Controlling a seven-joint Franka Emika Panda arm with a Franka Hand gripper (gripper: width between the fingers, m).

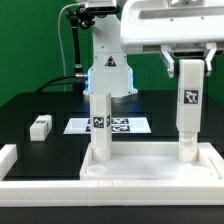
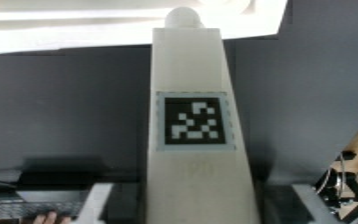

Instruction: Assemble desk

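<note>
We're judging this roughly halfway. One standing leg (image 1: 100, 125) is sitting upright in the desk top (image 1: 140, 166) corner on the exterior view's left. The end effector (image 1: 188, 62) is gripping the held leg (image 1: 188, 108), closed on its upper end and holding it in the air above the desk top's right side. The loose leg (image 1: 40, 126) is lying off the desk top, beyond its left side. A fourth leg is standing in the back right corner, mostly hidden behind the held leg.

Desk top (image 1: 150, 168) and leg (image 1: 187, 100) smooth white plastic; table (image 1: 30, 100) matt black
</note>
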